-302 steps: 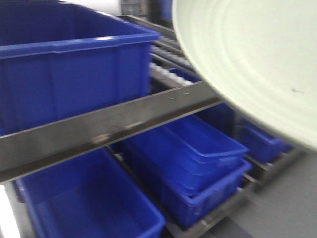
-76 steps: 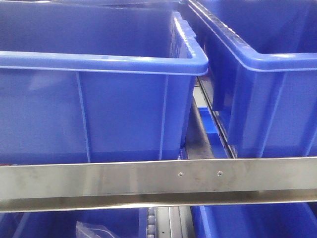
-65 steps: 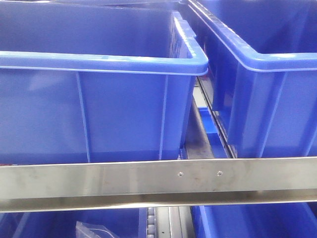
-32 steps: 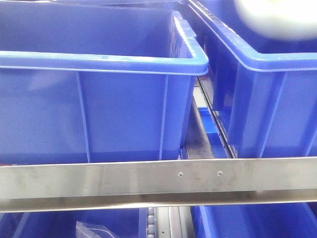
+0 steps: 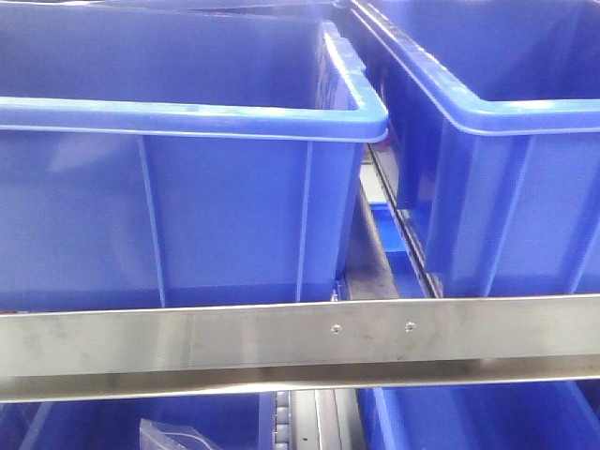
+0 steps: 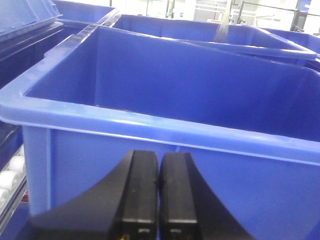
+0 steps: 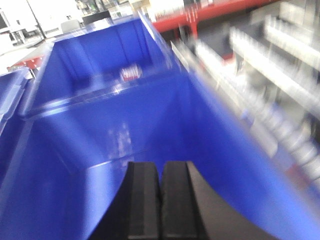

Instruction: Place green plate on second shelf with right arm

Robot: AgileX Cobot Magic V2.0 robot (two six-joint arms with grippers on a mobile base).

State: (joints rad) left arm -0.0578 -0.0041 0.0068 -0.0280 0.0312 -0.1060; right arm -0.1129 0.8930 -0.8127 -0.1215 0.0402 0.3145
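Observation:
The green plate is out of view in every frame. My left gripper (image 6: 159, 159) is shut with nothing between its black fingers, hanging just in front of the near wall of a deep blue bin (image 6: 165, 95). My right gripper (image 7: 161, 169) is also shut and holds nothing. It points into a long blue bin (image 7: 100, 130), and that view is smeared by motion. Neither gripper shows in the front view.
A steel shelf rail (image 5: 281, 342) crosses the front view. Behind it stand two tall blue bins, one on the left (image 5: 187, 216) and one on the right (image 5: 497, 187), with a narrow gap between them. Shelf rollers (image 6: 10, 172) sit at the left. Blurred racking (image 7: 280, 75) lies right of the long bin.
A pale blurred shape at the top right of the front view half a second ago is gone. The front view has shifted slightly.

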